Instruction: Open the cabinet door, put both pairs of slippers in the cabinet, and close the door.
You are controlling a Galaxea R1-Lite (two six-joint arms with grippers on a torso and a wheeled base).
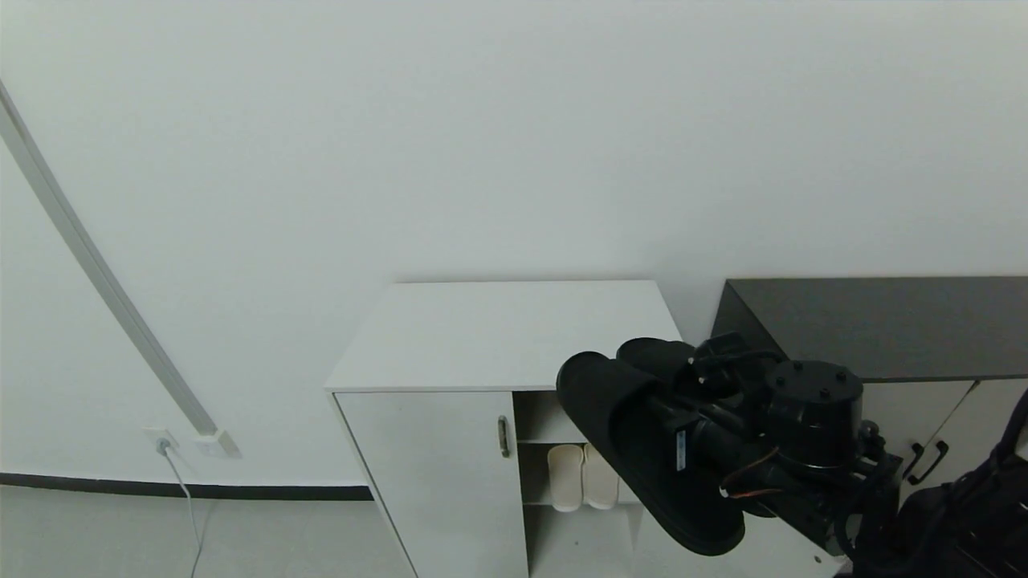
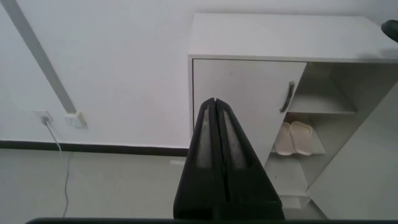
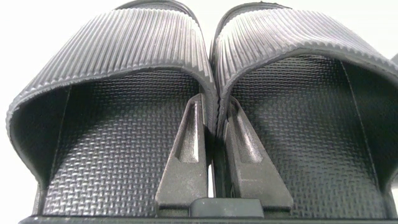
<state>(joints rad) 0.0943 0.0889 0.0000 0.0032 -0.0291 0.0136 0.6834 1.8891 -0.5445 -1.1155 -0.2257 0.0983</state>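
Black slippers [image 1: 642, 449] are pinched as a pair by their adjoining inner edges, one finger of the right gripper [image 3: 214, 104] inside each shoe, likely so both go in together; jaws nearly closed, clamped on those edges. Open cabinet [image 1: 498, 329] bay sits ahead of the jaws, white slippers [image 1: 582, 476] on its middle shelf. Left gripper [image 2: 215, 102] jaws pressed together, empty, facing the cabinet front.

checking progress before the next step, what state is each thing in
left hand, shut, empty
right hand, shut on black slippers
black slippers, held up in front of the cabinet
white slippers, side by side inside the cabinet
left door, shut
right door, open
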